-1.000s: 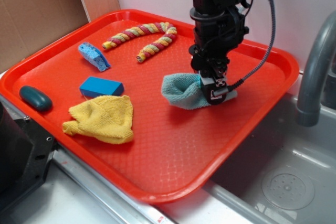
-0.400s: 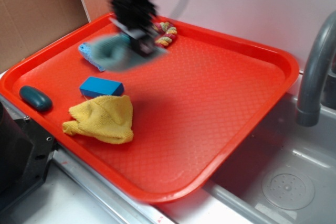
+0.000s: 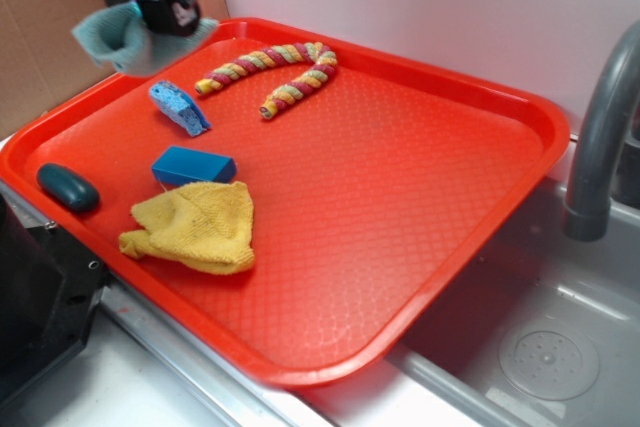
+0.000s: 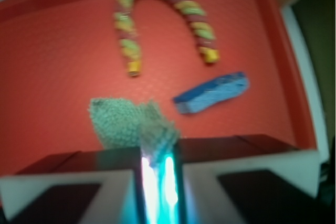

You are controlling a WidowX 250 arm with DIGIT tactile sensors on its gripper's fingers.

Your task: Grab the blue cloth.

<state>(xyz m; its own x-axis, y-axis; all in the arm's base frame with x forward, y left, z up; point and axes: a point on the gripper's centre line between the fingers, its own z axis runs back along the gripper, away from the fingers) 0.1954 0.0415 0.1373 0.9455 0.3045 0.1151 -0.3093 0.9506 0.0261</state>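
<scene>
The blue cloth (image 3: pixel 118 35), a pale teal terry rag, hangs in the air above the far left corner of the red tray (image 3: pixel 400 187). My gripper (image 3: pixel 158 13) is shut on it, pinching a fold between the fingers. In the wrist view the blue cloth (image 4: pixel 128 124) droops out from between the closed jaws of the gripper (image 4: pixel 157 158), well above the tray floor (image 4: pixel 63 66). The arm above the gripper runs out of the top of the exterior view.
On the tray lie a yellow knitted cloth (image 3: pixel 195 227), a blue block (image 3: pixel 192 165), a small blue sponge (image 3: pixel 178 107), a dark teal oval (image 3: pixel 68 187) and a red-yellow rope (image 3: pixel 275 69). The sponge (image 4: pixel 212 93) and rope (image 4: pixel 163 17) lie below the gripper. A sink and faucet (image 3: pixel 600 137) stand at right.
The gripper lifted the blue cloth off the tray's middle right and carried it left and back, up over the far left corner.
</scene>
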